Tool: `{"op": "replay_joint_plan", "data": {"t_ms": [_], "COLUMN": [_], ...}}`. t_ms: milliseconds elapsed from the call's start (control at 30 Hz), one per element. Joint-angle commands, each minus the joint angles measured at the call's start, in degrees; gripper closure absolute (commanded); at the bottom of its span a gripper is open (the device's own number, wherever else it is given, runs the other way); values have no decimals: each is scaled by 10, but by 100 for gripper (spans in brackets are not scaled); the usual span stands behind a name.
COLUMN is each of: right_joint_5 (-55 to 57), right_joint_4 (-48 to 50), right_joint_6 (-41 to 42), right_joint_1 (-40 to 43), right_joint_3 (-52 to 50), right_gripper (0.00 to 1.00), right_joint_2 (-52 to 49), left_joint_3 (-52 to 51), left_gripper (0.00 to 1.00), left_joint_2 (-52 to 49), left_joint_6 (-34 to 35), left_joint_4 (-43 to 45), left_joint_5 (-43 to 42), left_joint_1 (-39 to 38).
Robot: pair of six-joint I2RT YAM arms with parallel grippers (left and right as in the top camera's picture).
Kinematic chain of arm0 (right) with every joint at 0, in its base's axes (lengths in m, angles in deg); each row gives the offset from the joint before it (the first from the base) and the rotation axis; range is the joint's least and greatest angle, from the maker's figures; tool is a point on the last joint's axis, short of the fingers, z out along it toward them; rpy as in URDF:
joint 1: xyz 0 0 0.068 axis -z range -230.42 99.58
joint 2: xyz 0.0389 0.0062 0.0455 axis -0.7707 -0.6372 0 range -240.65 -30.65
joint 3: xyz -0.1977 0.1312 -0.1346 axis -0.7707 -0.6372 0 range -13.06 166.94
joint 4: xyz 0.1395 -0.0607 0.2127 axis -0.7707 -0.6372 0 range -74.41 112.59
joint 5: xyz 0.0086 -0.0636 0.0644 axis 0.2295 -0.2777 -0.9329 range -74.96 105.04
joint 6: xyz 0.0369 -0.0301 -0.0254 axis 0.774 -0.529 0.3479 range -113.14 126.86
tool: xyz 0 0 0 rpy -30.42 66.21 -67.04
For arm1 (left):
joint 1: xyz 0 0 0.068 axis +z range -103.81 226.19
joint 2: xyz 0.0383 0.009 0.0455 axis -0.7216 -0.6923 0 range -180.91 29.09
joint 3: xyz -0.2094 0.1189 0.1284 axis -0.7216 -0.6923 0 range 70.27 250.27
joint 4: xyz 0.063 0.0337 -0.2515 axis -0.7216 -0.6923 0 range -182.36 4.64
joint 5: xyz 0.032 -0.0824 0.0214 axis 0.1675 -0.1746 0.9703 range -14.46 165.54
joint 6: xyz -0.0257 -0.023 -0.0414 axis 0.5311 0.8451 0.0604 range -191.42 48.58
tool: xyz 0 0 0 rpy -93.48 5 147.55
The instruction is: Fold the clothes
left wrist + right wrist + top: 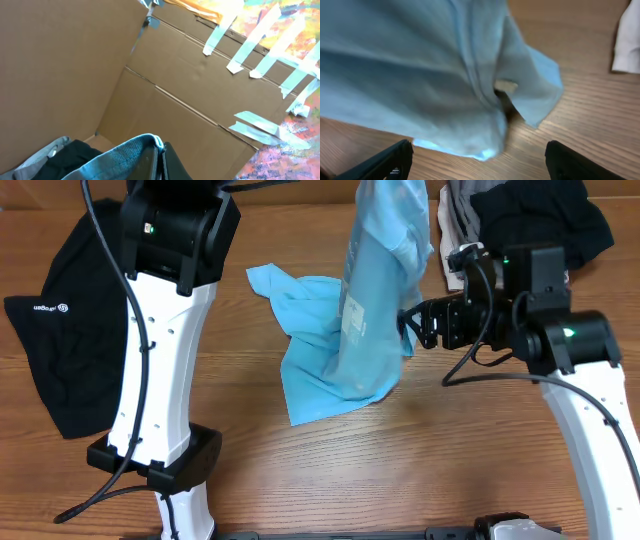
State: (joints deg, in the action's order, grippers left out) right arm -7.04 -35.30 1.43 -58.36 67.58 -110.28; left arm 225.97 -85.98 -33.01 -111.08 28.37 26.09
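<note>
I log the left tool (161,163) lifted, clenched on the blue T-shirt (372,295) hanging at upper centre. The right tool (411,322) is tilted at mid-right, released beside it.

T-shirt (372,310) top runs off the overhead's upper edge

The T-shirt (370,310) hangs over the table's (420,480) middle, another top (60,350) lying left, a garment heap (530,210) back right.
</note>
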Motion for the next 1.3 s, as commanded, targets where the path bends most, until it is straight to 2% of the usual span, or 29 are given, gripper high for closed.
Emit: {"op": "replay_joint_plan", "data": {"t_ms": [0,367,533,700,933,1267], "right_joint_5": [-21,-97,-151,-196,-194,-163], "right_joint_4": [7,40,135,212,288,392], "right_joint_6": [-38,-71,-66,-61,-48,32], "right_joint_1": [-4,-4,-4,-5,-33,-53], "right_joint_3": [-20,-93,-182,-225,-245,-244], "right_gripper": [12,13,13,13,14,16], "right_joint_2": [-36,-76,-79,-87,-129,-226], "left_joint_3": [16,16,16,16,16,16], "left_gripper": [96,96,96,96,96,96], "left_joint_2": [24,24,24,24,24,24], "left_joint_6": [-9,0,7,29,36,31], "left_joint_4": [5,-2,-14,-14,-13,-13], "left_joint_5": [-3,-5,-2,2,1,-14], "left_joint_1": [9,58,83,87,78,77]}}
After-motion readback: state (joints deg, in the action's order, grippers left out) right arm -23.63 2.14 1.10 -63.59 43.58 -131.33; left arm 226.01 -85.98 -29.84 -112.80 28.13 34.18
